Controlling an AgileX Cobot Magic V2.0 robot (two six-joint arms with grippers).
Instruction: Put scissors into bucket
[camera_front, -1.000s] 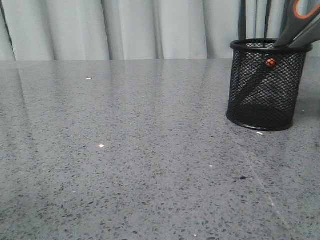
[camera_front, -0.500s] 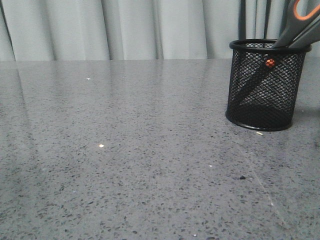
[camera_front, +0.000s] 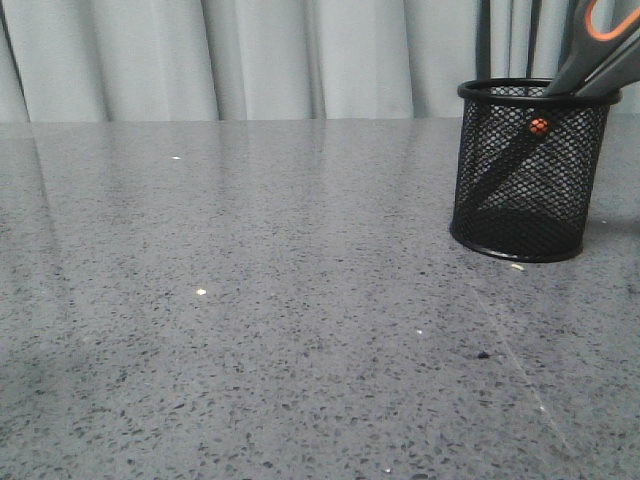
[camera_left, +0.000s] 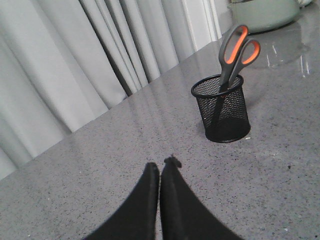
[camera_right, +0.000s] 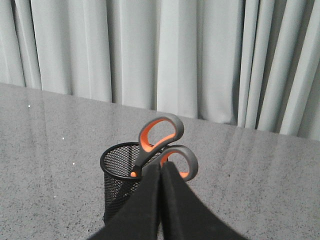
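Grippers: left (camera_left: 159, 172) and right (camera_right: 160, 170) both clenched, empty; scissors (camera_left: 231, 57) stand blades-down in bucket (camera_front: 527, 175) near counter's far right edge; placement judged done, next only retreat clear.

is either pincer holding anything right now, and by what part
Nothing is held. Both pincers, left and right, are shut and empty; the grey-and-orange-handled scissors stand blades-down in the black wire-mesh bucket.
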